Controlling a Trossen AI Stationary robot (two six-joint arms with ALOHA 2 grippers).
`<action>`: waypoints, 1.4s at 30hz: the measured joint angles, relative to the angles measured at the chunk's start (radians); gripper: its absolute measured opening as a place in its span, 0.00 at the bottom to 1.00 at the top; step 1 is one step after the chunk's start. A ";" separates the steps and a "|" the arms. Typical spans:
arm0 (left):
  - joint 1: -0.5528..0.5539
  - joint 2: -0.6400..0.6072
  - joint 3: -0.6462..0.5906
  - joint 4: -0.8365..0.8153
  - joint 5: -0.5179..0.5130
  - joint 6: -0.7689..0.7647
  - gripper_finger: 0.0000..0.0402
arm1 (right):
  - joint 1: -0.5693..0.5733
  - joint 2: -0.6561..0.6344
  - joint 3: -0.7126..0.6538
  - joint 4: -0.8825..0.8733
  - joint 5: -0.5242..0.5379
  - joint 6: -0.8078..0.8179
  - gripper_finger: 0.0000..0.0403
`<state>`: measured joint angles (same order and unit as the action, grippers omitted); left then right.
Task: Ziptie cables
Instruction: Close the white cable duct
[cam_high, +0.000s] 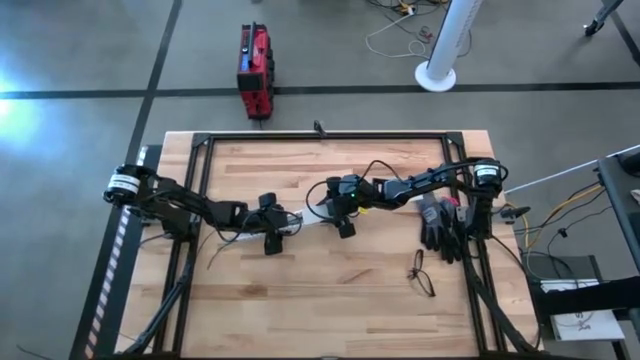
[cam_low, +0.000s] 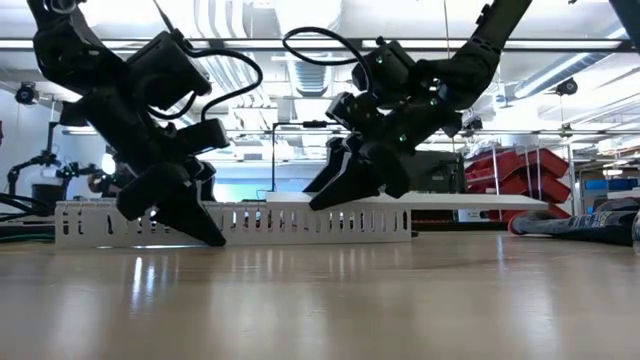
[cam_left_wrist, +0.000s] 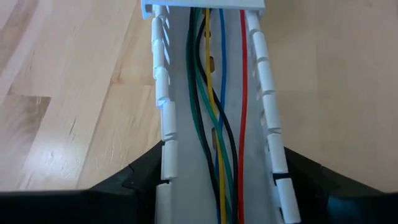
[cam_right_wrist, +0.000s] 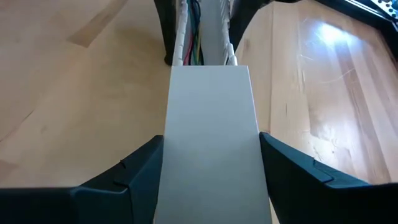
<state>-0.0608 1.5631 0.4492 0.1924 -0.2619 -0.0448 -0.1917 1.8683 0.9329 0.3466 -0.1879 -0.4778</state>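
Note:
A white slotted cable duct (cam_high: 300, 222) lies on its base across the middle of the wooden table. Coloured cables (cam_left_wrist: 217, 124), green, black, yellow, blue and red, run along its inside. A flat white cover (cam_right_wrist: 210, 124) lies over the duct's right part; its end (cam_left_wrist: 205, 6) shows in the left wrist view. My left gripper (cam_high: 270, 228) is shut on the open stretch of the duct. My right gripper (cam_high: 340, 208) is shut on the cover. My left gripper has the duct between its two fingers, one finger (cam_left_wrist: 140, 180) outside each slotted side wall (cam_left_wrist: 166, 155). The fingers slant down from the table's left and lie across the duct. The duct rests on the table. My right gripper pinches the cover by its two long edges (cam_right_wrist: 169, 155), one finger (cam_right_wrist: 134, 171) on each side. The fingers slant down from the table's right and lie across the cover. The cover sits about level along the duct's top (cam_low: 400, 200).
Black gloves (cam_high: 440, 222) lie on the table to the right of the duct, and a pair of glasses (cam_high: 422, 272) nearer the front. A black frame (cam_high: 330, 136) borders the tabletop. A red box (cam_high: 255, 70) stands on the floor beyond.

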 joint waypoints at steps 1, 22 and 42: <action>0.000 0.000 0.000 0.000 -0.001 0.002 0.53 | -0.006 0.000 0.000 0.000 -0.010 0.001 0.54; 0.000 0.002 -0.001 0.058 -0.010 0.061 0.53 | -0.056 0.014 0.009 -0.060 -0.117 0.077 0.54; -0.004 0.001 -0.002 0.032 -0.035 0.031 0.53 | -0.061 0.083 0.047 -0.116 -0.272 0.081 0.54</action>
<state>-0.0647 1.5639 0.4474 0.2241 -0.2967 -0.0138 -0.2531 1.9511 0.9798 0.2309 -0.4595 -0.3963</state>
